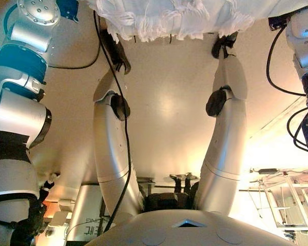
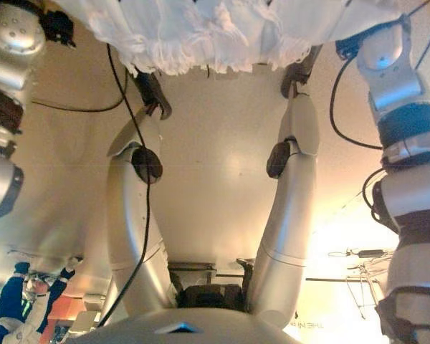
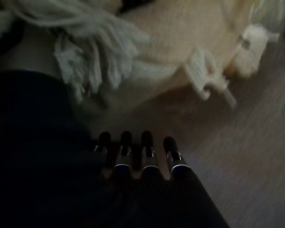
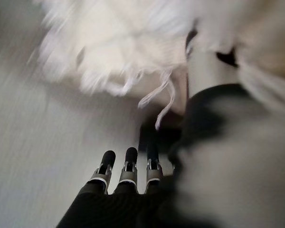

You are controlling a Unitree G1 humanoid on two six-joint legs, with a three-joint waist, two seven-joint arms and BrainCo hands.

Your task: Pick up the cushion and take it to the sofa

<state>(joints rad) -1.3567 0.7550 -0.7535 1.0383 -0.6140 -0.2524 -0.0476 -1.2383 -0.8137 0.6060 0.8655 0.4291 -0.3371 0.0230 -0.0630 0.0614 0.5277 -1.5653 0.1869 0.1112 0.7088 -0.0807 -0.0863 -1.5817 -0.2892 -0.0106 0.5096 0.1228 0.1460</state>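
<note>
The cushion (image 1: 174,18) is white with a fringed edge. It hangs across the top of both eye views, in front of me, between my two arms. My left hand (image 3: 137,159) shows in the left wrist view with straight fingers, and the cushion's fringe (image 3: 99,57) lies just past the fingertips. My right hand (image 4: 128,173) shows in the right wrist view with straight fingers, and the blurred cushion (image 4: 123,52) is beyond them. The eye views do not show either hand; they are outside the frame. I cannot tell whether the fingertips touch the cloth.
Pale smooth floor (image 1: 169,107) lies below me. A metal frame rack (image 1: 287,202) stands at the lower right. A light box (image 1: 87,210) sits at the lower left. A person in blue and white (image 2: 21,308) shows at the lower left of the right eye view.
</note>
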